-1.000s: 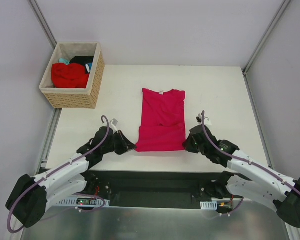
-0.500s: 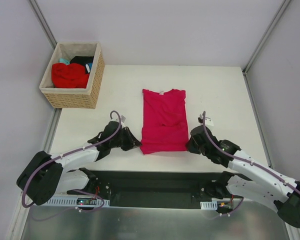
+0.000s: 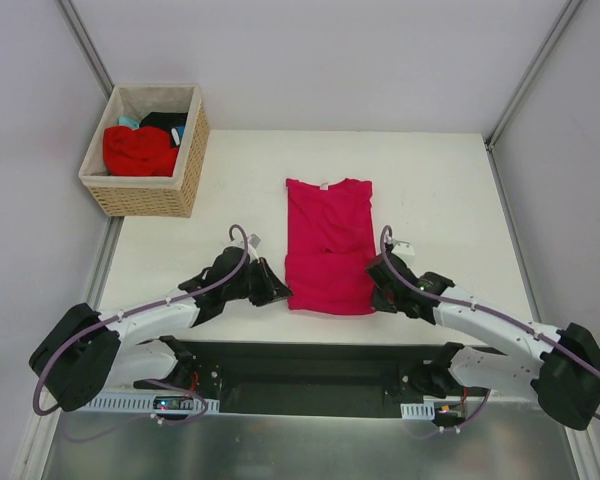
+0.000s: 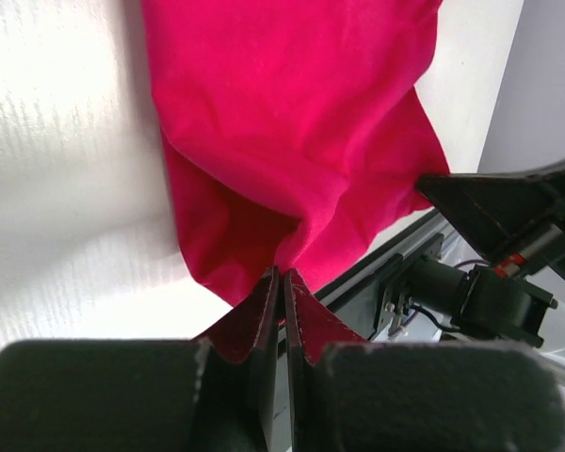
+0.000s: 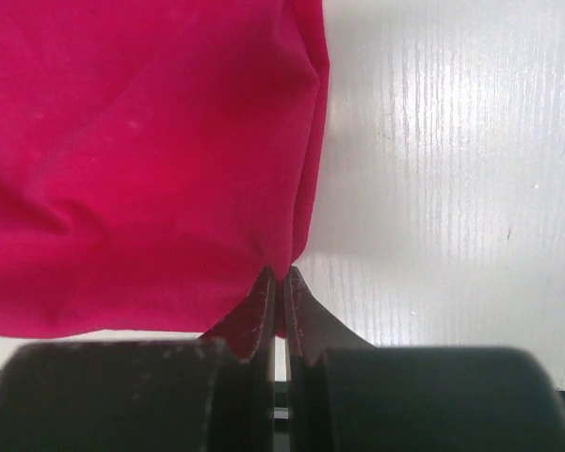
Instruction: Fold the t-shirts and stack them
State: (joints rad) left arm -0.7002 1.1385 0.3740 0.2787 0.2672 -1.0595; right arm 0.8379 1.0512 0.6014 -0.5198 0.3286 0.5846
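A crimson-pink t-shirt [image 3: 328,245] lies in the middle of the table, folded narrow, collar at the far end. My left gripper [image 3: 280,292] is shut on its near left hem corner [image 4: 264,254]. On the other side my right gripper [image 3: 376,293] is shut on the near right hem corner [image 5: 287,247]. The left corner is lifted slightly off the table, the right corner is down on it, and the near edge of the shirt is nearly straight. More t-shirts, one red [image 3: 138,151], one black [image 3: 163,121] and one teal [image 3: 129,123], lie in the wicker basket.
The woven wicker basket [image 3: 150,194] stands at the far left corner of the white table [image 3: 450,200]. Grey walls close in both sides. The black rail with the arm bases [image 3: 310,375] runs along the near edge.
The left gripper has moved inward and the right gripper down and slightly toward the near edge, with the hem corners. The shirt's near edge has come down on the right and shifted slightly away from the collar.
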